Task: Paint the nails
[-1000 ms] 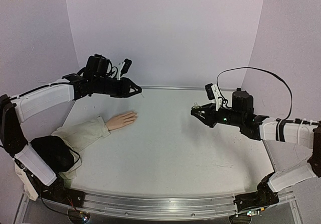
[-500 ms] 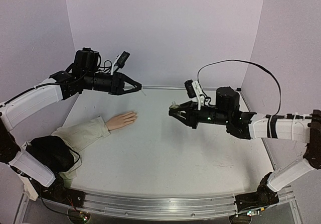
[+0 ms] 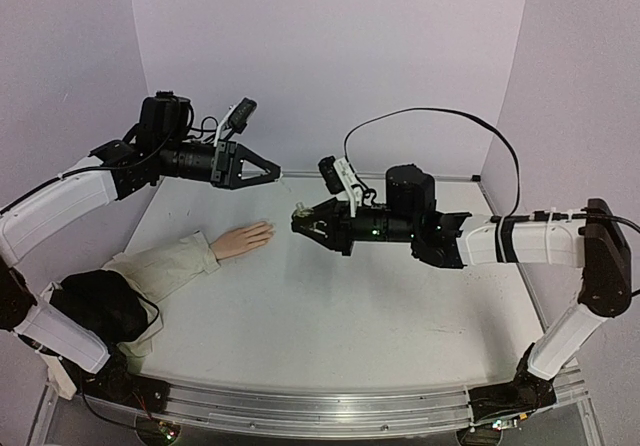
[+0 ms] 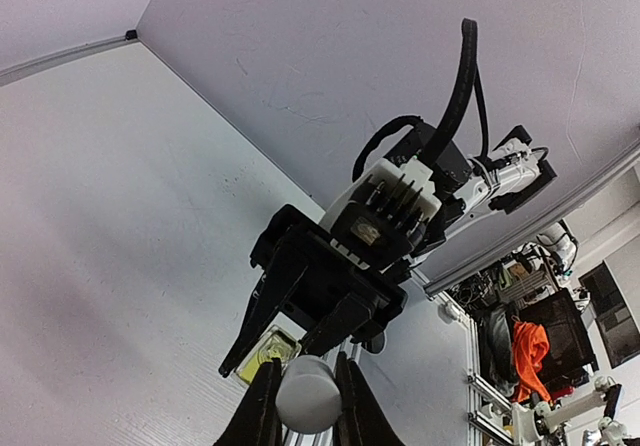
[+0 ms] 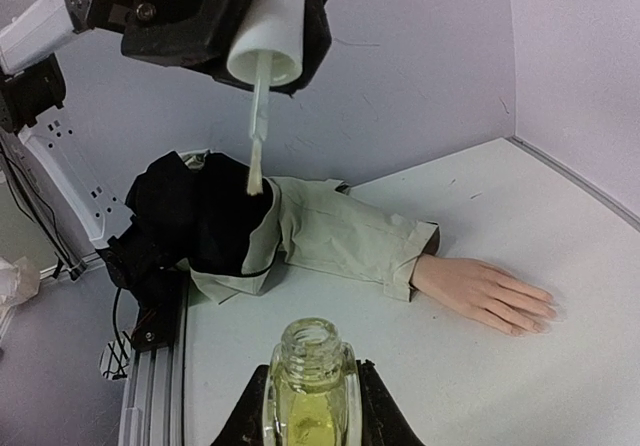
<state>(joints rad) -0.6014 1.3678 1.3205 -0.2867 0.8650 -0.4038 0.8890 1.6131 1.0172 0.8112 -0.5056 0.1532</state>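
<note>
The left gripper [image 3: 272, 174] has its jaws clamped on a white cap [image 5: 268, 36], and a thin brush [image 5: 257, 136] hangs from the cap's underside with a pale, wet-looking tip. The right gripper [image 3: 300, 224] has its jaws closed on the lower body of a small yellowish-green bottle [image 5: 310, 386], which stands upright with its mouth open. Both are held in the air above the tabletop [image 3: 350, 306], the two grippers facing each other tip to tip and near one another. The brush sits above the bottle's mouth and a little to one side, not touching it. In the left wrist view the cap [image 4: 308, 394] shows between the dark fingertips, with the bottle [image 4: 263, 352] just beyond it. Below and to the left of the bottle, the mannequin hand [image 3: 243, 238] lies flat and palm down on the tabletop, fingers stretched toward the middle. The nails [image 5: 545, 308] at its fingertips look pale, but are too small to make out whether they are painted. A beige sleeve [image 3: 165, 269] runs from the wrist back toward the near left corner, where it ends in a heap of black cloth [image 3: 100, 306].
</note>
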